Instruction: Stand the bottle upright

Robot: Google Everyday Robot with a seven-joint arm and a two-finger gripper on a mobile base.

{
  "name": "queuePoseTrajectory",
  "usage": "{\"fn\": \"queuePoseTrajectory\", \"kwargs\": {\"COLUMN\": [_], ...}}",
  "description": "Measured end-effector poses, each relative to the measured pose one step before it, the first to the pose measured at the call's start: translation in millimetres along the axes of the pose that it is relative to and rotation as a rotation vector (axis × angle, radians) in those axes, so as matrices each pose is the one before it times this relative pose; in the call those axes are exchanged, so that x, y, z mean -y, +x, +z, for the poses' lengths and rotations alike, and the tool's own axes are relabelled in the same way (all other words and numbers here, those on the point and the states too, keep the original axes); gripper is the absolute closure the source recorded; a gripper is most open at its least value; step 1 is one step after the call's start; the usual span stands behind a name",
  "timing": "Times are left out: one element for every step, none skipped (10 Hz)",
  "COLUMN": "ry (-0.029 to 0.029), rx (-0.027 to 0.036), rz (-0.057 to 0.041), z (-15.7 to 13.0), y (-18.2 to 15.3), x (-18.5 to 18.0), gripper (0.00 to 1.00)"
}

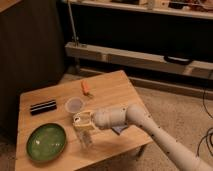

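The small clear bottle (85, 138) stands roughly upright near the front edge of the wooden table (112, 90), just right of the green plate. My gripper (83, 121) is right above it, at its pale top, with the white arm reaching in from the right. The translucent whitish cup (74, 105) stands just behind the gripper.
A green plate (46, 141) lies at the front left. A black rectangular object (43, 107) lies at the left. A small orange item (85, 88) lies further back. A blue object (120, 130) shows under the arm. A dark shelf unit stands behind the table.
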Motion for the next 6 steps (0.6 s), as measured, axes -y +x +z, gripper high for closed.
{"fn": "queuePoseTrajectory", "kwargs": {"ry": [0.00267,0.00163,0.00104,0.00105,0.00213,0.00323], "rx": [-0.00081,0.00064,0.00204,0.00188,0.00140,0.00123], "rz": [-0.00093,-0.00213,-0.00118,-0.00048,-0.00065,0.00071], "z": [0.52,0.25,-0.06,0.09,-0.08,-0.45], "y": [-3.78,-1.37,-1.22,-1.31,-1.25,-1.07], "x": [-0.05,-0.06,-0.30,-0.20,-0.14,-0.21], "gripper": [0.96,0.96,0.96,0.96,0.96,0.96]}}
